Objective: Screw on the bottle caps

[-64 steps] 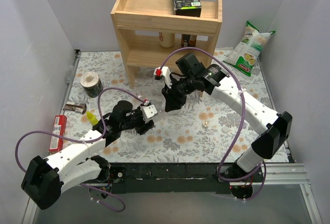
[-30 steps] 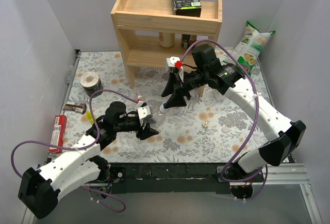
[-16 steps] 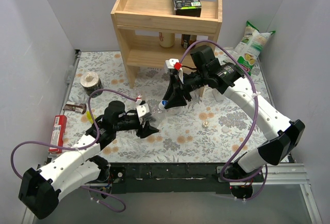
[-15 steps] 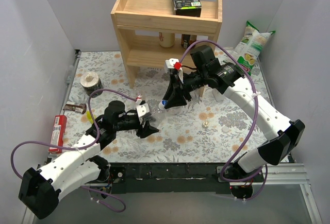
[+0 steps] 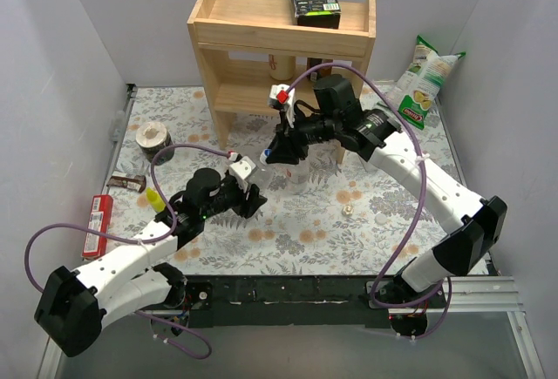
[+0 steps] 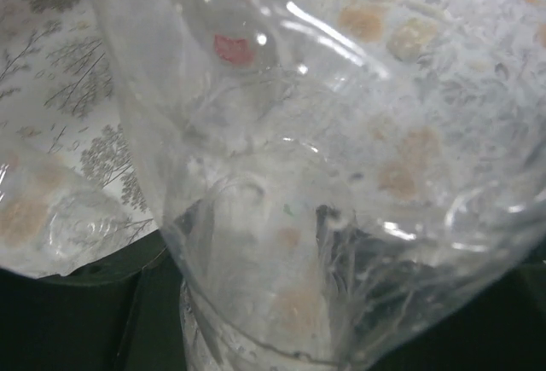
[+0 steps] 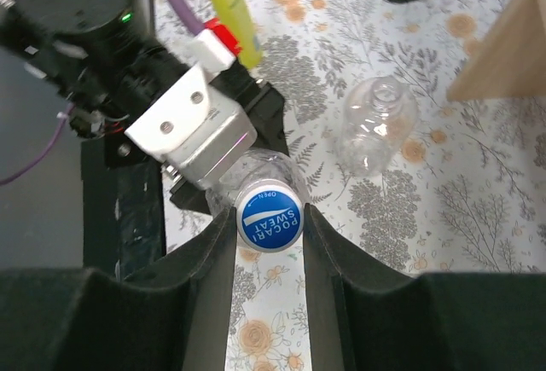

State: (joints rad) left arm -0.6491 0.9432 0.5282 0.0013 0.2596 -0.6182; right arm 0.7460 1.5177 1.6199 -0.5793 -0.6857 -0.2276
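Left gripper [image 5: 248,198] clamped on clear bottle [image 6: 324,175], bracing it so the neck faces right gripper [image 7: 270,222], whose fingers squeeze blue cap [image 7: 270,214] seated on the mouth, likely to twist. Spare bottle [image 7: 376,126] rests beyond on floral table [image 7: 478,200].

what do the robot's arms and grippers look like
The left arm and right arm both have smooth white shells, chunky black joints and a looping purple cable each. The left gripper and right gripper have black fingers. The left one's wrist carries a white bracket with two screws, and the right one's a small red tab.
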